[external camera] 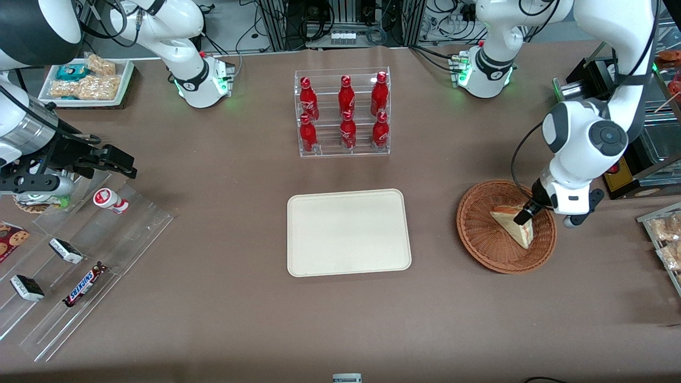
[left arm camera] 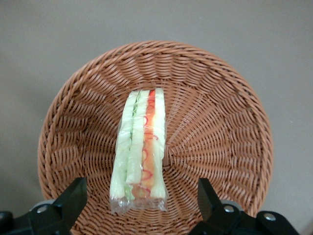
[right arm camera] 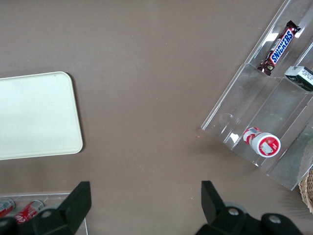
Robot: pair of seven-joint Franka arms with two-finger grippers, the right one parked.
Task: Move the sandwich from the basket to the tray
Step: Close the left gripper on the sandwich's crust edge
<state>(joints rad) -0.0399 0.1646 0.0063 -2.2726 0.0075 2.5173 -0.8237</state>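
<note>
Gripper (left arm camera: 138,200) spread astride basketed sandwich (left arm camera: 139,149)

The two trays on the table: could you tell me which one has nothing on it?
The large cream tray near the table's middle is bare. The smaller white tray, farther from the camera, holds snack packets. The end effector hangs open over the sandwich in the basket.
</note>
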